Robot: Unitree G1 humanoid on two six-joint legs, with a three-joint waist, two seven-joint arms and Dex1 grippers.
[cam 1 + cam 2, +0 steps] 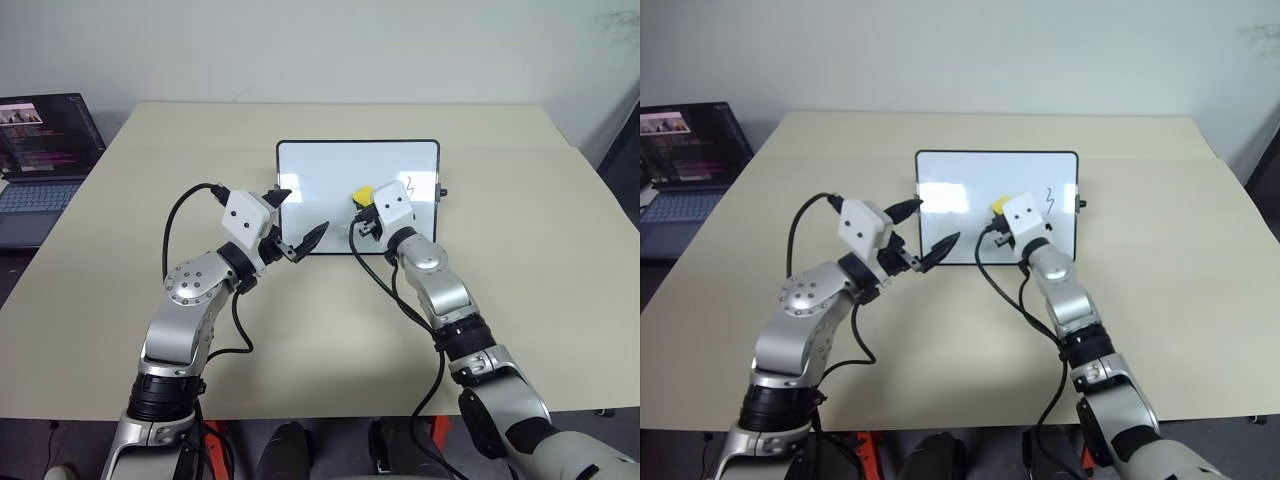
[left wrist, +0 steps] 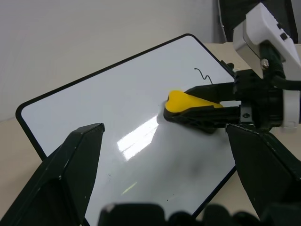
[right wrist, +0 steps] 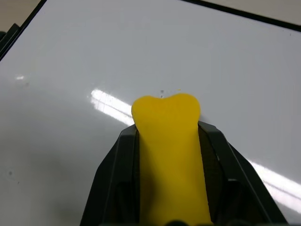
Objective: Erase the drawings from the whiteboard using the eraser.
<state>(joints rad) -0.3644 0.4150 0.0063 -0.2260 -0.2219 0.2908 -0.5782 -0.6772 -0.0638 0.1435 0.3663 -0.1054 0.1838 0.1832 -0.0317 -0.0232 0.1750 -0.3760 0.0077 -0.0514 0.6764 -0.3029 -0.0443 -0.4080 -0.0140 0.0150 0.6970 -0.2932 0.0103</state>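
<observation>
The whiteboard [image 1: 330, 170] stands tilted at the middle of the table, with one thin black squiggle drawing [image 1: 408, 186] near its right edge. My right gripper [image 1: 364, 203] is shut on the yellow eraser [image 1: 363, 193], whose tip presses on the board face just left of that squiggle. In the right wrist view the eraser [image 3: 167, 141] sits squeezed between the two black fingers [image 3: 117, 169]. My left gripper [image 1: 298, 217] stands open with nothing in it, in front of the board's lower left part. In the left wrist view the eraser [image 2: 186, 101] and the squiggle [image 2: 203, 74] lie ahead of its fingers.
An open laptop [image 1: 40, 150] sits at the far left, beside the beige table [image 1: 150, 160]. A small black knob [image 1: 443, 192] sticks out at the board's right edge. A pale wall runs behind the table.
</observation>
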